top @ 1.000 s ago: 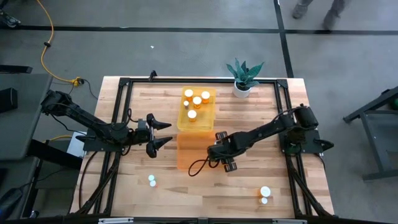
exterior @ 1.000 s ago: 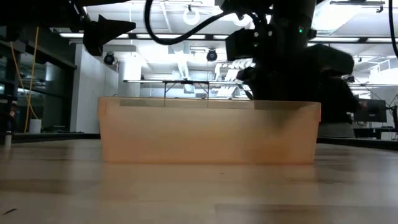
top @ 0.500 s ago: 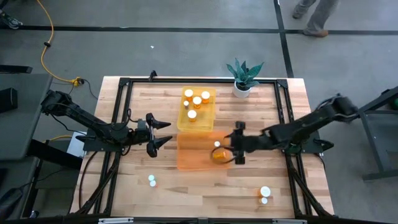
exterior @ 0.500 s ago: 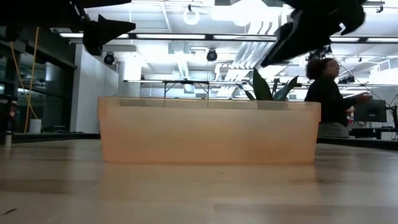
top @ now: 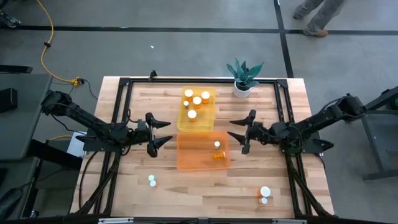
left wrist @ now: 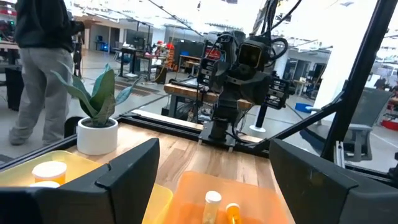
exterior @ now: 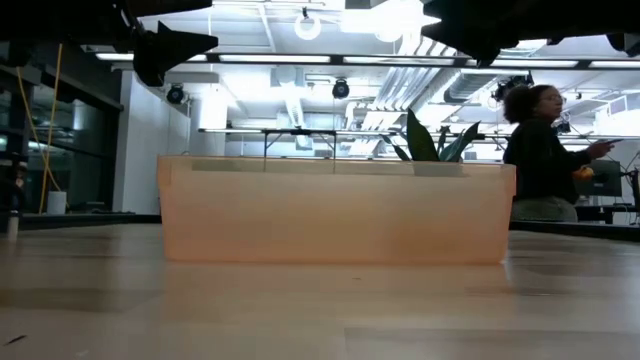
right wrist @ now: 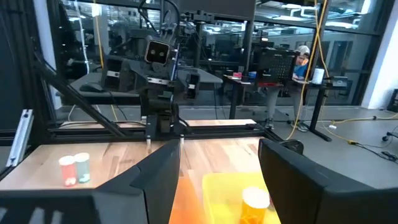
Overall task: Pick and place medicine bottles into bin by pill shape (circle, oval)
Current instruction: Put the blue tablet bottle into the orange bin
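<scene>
Two medicine bottles [top: 216, 150] in the near orange bin [top: 186, 163], more in the far yellow bin [top: 210, 118]. Four loose near front edge: two left [top: 152, 180], two right [top: 265, 194]. Right gripper [top: 241, 137] beside near bin, spread, empty. Left gripper [top: 163, 131] likewise, waiting. Next: descend straight over right pair, clamp on cap.

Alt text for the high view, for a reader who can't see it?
Overhead, two dark arms face each other across two translucent orange bins, one yellower bin holding five white-capped medicine bottles, the nearer bin holding two. The left claw and right claw hang open and empty; four more bottles stand along the wooden table's near edge.
</scene>
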{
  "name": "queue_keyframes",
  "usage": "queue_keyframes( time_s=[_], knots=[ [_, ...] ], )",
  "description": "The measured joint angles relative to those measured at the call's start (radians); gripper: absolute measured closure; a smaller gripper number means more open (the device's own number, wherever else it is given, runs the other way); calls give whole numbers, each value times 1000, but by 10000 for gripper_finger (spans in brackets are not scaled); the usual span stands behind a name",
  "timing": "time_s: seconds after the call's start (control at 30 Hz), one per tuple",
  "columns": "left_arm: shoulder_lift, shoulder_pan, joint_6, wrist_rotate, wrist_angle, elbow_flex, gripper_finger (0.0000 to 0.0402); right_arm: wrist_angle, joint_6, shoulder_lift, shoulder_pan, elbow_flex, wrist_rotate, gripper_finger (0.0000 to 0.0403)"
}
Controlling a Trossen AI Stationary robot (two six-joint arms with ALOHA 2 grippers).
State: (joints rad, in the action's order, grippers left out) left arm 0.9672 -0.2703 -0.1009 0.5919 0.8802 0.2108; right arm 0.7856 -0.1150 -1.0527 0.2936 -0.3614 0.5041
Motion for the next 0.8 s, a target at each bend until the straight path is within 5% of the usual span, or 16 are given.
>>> queue_keyframes(
  time_s=[0.63, 0.8],
  knots=[
    [0, 0, -69, -15, -16, 14, 110, -3, 13, 0, -12, 0, -5, 192],
    [7, -31, -69, -107, -312, 157, 110, -11, 13, 0, -12, 0, -6, 192]
  ],
)
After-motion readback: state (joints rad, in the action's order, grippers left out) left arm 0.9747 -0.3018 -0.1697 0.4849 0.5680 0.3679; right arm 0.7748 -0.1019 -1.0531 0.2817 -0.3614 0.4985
